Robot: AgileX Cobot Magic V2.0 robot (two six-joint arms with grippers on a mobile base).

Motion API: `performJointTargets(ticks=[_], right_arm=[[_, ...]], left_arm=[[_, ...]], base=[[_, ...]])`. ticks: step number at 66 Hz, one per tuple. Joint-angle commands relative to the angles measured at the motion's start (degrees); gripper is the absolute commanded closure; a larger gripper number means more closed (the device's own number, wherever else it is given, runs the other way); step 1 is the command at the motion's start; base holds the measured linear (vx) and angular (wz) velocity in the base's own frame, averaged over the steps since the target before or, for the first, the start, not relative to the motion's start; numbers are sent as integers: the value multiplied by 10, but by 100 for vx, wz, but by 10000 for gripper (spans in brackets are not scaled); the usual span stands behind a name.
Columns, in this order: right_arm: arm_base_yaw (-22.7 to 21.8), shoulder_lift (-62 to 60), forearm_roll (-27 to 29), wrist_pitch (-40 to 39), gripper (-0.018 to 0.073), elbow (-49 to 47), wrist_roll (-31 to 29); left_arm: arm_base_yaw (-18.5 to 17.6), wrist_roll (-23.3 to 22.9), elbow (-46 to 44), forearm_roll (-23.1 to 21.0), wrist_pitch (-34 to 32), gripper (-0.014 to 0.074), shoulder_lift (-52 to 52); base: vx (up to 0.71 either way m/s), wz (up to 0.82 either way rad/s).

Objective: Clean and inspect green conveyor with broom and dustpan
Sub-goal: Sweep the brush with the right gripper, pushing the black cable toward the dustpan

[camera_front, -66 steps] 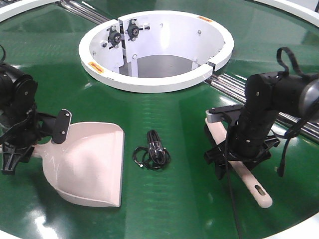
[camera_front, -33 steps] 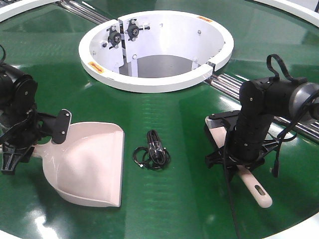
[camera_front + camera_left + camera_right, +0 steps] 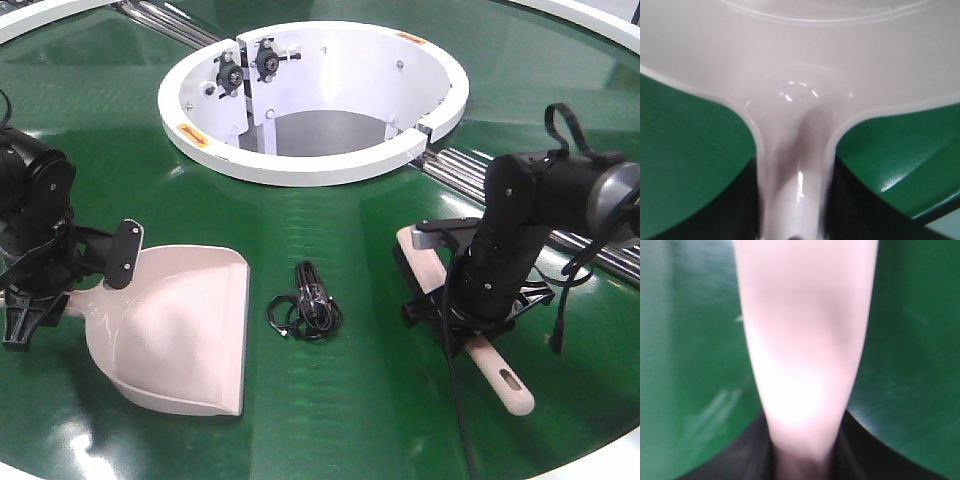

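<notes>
Presently, the green conveyor point(image 3: 340, 215) is filling the front view, with its white hub point(image 3: 320, 168) sitting toward the far side and silver rails point(image 3: 468, 163) running out from the hub to the right. The dustpan point(image 3: 185, 330) is lying on the belt at the left, open side up. Its flat front edge is facing right toward a black cable bundle point(image 3: 305, 305), which is resting just beside the pan but apart from it. The left tool point(image 3: 62, 295) is pinching the dustpan's handle at the pan's left end. The left wrist view is showing that handle running straight down between dark finger shapes pressed close on both sides, over green belt. The broom point(image 3: 495, 368) is lying diagonally on the right part of the belt, its brush head pointing up-left toward the hub and its slotted handle end pointing down-right toward the conveyor's near edge. Dark bristles are showing under the head end. The right tool point(image 3: 468, 318) is bearing down over the broom's middle and pinching its shaft. The right wrist view, though blurred, is showing the pale shaft narrowing between dark fingers. Whether the bristles are touching the belt cannot be told. The broom and the cable bundle are sitting well apart, with bare green belt between them.
</notes>
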Motion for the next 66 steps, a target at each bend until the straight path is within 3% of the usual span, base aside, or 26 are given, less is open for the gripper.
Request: performJointTargets(ticks=[1,9,21,28,36,51,66], right_arm=[[0,-47,30,4,564,-15,5],[17,-50,24,14,564,-15,28],[101,-34,-46,25,564,-52,92],[120,-6,-61,64,564,-101,121],[121,29,-58,121,564,-149,138],[122,64,-20,121,564,-162,156],[165,84,-10,120,564,-166,152]], left_arm=[[-4,7,-15,6,12,603,-25],[-4,7,-15,6,12,603,-25],[-4,7,-15,6,12,603,-25],[-4,7,-15,6,12,603,-25],[-4,7,-15,6,12,603,-25],[-4,7,-15,6,12,603,-25],[-4,7,-15,6,12,603,-25]], base=[[0,0],[0,0],[0,0],[0,0],[0,0],[0,0],[0,0]])
